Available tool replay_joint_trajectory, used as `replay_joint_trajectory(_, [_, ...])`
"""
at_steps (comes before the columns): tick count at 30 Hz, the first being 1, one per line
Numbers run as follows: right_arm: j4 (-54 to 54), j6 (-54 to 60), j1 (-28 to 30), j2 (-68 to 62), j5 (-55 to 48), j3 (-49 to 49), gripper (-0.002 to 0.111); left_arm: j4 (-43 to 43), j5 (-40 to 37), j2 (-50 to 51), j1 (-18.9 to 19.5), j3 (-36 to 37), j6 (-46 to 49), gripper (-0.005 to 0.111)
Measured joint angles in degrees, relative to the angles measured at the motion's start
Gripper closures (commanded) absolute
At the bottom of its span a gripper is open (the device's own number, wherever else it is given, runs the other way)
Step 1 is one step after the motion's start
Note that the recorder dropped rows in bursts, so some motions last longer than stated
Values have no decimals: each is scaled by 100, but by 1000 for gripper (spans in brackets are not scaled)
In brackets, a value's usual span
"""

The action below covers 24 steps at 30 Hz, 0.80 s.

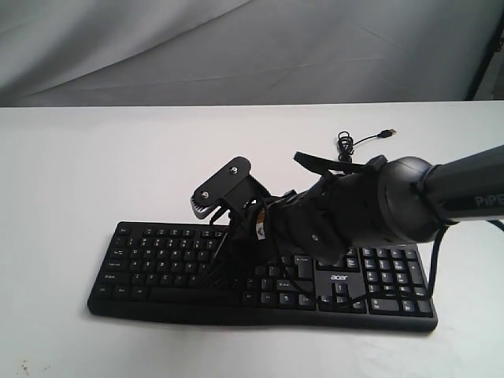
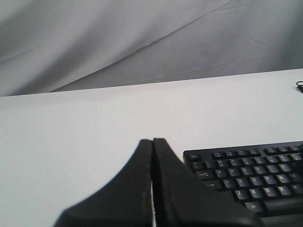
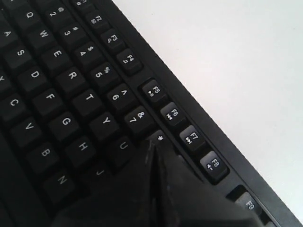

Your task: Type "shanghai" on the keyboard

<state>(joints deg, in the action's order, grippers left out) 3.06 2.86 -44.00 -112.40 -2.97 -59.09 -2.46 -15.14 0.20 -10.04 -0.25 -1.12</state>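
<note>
Gripper (image 3: 153,145) over keyboard (image 3: 57,78) near function-row edge

On a white table (image 1: 79,173) before a grey cloth backdrop (image 1: 236,47), a black keyboard (image 1: 157,268) lies near the front edge, its thin cable (image 1: 344,145) coiled behind it, while the right arm (image 1: 441,197) reaches in from the right with the right gripper (image 1: 232,256) down over the keys near the keyboard's middle.
</note>
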Motion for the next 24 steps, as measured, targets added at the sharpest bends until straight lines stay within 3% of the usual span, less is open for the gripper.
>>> replay_joint_trajectory(24, [-25, 0, -113, 229, -156, 0, 108, 0, 0, 0, 0, 0, 0, 107])
